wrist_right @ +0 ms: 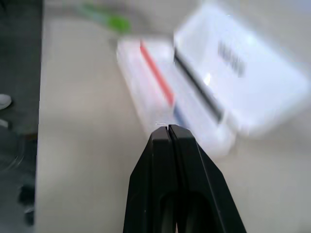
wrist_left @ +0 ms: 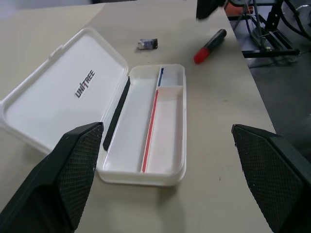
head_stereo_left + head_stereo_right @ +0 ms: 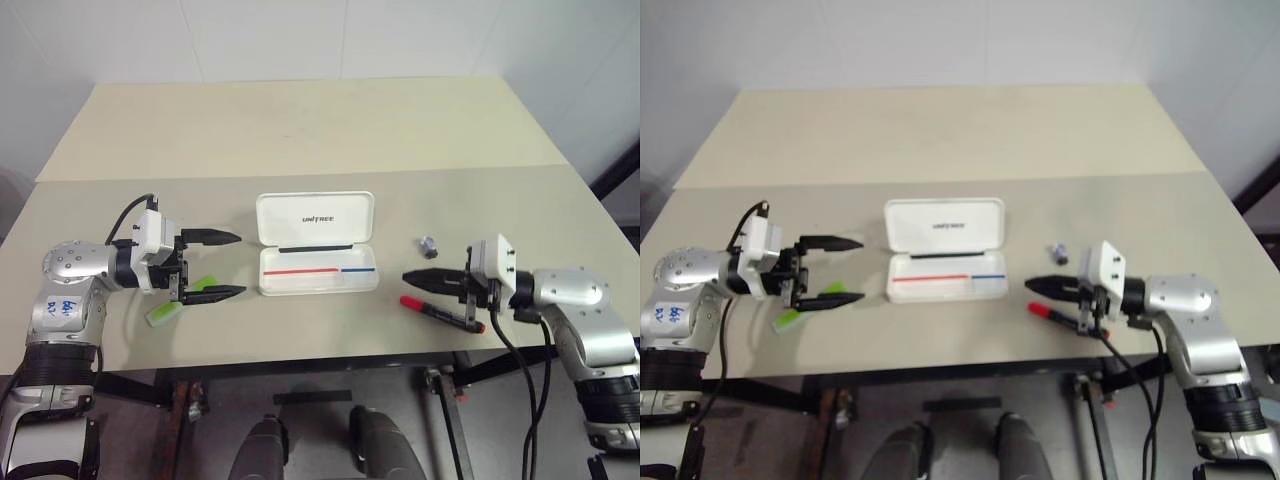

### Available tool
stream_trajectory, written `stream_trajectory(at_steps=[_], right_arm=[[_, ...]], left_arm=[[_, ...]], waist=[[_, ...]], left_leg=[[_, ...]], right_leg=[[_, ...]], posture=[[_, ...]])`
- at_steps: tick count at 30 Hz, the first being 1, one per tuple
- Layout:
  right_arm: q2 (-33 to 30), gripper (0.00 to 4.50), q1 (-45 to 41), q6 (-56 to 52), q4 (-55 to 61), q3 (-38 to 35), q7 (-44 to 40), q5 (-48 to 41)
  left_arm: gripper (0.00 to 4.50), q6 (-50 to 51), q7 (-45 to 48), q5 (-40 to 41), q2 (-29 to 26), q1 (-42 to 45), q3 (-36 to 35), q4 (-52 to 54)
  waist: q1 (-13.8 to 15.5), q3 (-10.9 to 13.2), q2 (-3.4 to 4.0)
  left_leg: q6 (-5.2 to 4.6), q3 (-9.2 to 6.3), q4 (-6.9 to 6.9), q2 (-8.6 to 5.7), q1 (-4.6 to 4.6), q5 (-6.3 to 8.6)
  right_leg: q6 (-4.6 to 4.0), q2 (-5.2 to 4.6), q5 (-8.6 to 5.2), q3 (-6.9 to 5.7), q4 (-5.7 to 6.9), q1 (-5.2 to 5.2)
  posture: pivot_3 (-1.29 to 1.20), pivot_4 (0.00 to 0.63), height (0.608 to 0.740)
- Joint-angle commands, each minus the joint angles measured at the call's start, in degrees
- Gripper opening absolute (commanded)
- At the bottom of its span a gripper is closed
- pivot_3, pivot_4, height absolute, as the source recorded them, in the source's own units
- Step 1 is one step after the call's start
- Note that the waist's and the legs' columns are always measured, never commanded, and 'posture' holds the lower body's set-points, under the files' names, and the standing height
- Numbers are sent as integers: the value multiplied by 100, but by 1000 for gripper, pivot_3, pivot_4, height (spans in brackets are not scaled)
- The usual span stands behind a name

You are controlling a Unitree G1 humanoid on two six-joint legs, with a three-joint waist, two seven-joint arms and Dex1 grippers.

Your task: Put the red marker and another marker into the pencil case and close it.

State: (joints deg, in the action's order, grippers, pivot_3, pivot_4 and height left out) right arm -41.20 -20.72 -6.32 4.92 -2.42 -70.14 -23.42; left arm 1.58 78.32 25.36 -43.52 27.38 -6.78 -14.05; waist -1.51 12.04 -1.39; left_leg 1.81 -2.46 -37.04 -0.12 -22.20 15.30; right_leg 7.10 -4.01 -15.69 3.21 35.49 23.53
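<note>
The white pencil case (image 3: 320, 282) lies open mid-table, its lid (image 2: 63, 92) flat behind the tray and nothing in the tray. The red marker (image 3: 412, 302) lies on the table to the right of the case. My right gripper (image 3: 408, 277) hovers just above it, shut, with nothing between its fingers (image 1: 168, 145), pointing toward the case. The light green marker (image 3: 165, 313) lies on the table left of the case. My left gripper (image 3: 242, 264) is open beside it, facing the case, its lower finger partly covering the marker.
A small purple-grey bit (image 3: 428, 245) lies on the table behind the red marker. The table's front edge (image 3: 320, 362) runs close below both grippers. A seam (image 3: 300, 170) crosses the tabletop behind the case.
</note>
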Motion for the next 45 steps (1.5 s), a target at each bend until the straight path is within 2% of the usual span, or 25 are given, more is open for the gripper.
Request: stream_trajectory(at_steps=[1, 6, 8, 10, 17, 25, 32, 36, 42, 45], right_arm=[[-116, 47, -75, -226, 217, 79, -42, -68], [-199, 47, 52, -488, 240, 58, 68, -42], [-354, 427, 333, -653, 245, -38, 144, 7], [-385, 875, 476, -609, 350, -227, 325, -11], [-483, 3547, 1115, -328, 457, -456, 468, 151], [-339, 3547, 1663, 55, -346, -450, 661, 388], [-283, 3547, 1666, 370, -964, -323, 789, 649], [-305, 2655, 1647, 539, -1013, -123, 745, 820], [-274, 642, 1256, 508, -746, -8, 773, 786], [-236, 613, 992, 513, -623, 19, 792, 806]], left_arm=[[4500, -121, -47, -3, -35, -34, -123, 78], [4500, -134, -108, 32, -37, -151, -151, 158], [4500, -106, -143, 59, -39, -227, -167, 221], [4500, -90, -159, 72, -45, -267, -173, 253], [4500, -102, -183, 61, -18, -299, -134, 255], [4500, -105, -155, 25, 5, -207, -56, 198], [4500, -104, -171, 11, 10, -150, -55, 196], [4500, -99, -178, 10, -9, -173, -73, 223], [4500, -102, -183, 11, -34, -201, -95, 244], [4500, -107, -191, 11, -32, -223, -101, 252]], waist=[[28, 0, 0], [18, 0, 0], [29, 0, 0], [26, 0, 0], [0, 0, 0], [-3, -1, -2], [-4, -1, -1], [-9, -5, -8], [-37, -8, -14], [-16, -8, -14]], left_leg=[[0, -3, 0, -2, -3, 0], [-3, 0, 5, -8, -10, 2], [-3, -2, 7, -7, -11, 2], [-2, -4, 9, -7, -11, 2], [-2, 3, 5, -5, -4, 2], [-3, 8, -2, -7, -3, 2], [-3, 10, -2, -7, -1, 2], [-3, 8, -5, -7, 5, 2], [-11, 21, -13, -6, 13, -15], [-18, 25, -10, -6, 13, -27]], right_leg=[[0, -4, 0, -3, -2, 0], [0, -16, 0, -3, -16, 1], [0, -16, 0, -5, -16, 1], [-1, -16, -1, -8, -18, 2], [-1, -11, -1, -3, -9, 0], [2, -10, 1, 1, -9, -4], [2, -9, 1, 2, -6, -4], [2, -9, 1, 2, -6, -11], [-28, -8, 8, 15, -11, -18], [-45, -8, 7, 19, -16, -17]], posture=[[0, 150, 740], [0, 150, 740], [0, 150, 740], [0, 150, 740], [0, 150, 740], [0, 150, 740], [0, 150, 740], [0, 150, 740], [0, 150, 740], [0, 150, 740]])
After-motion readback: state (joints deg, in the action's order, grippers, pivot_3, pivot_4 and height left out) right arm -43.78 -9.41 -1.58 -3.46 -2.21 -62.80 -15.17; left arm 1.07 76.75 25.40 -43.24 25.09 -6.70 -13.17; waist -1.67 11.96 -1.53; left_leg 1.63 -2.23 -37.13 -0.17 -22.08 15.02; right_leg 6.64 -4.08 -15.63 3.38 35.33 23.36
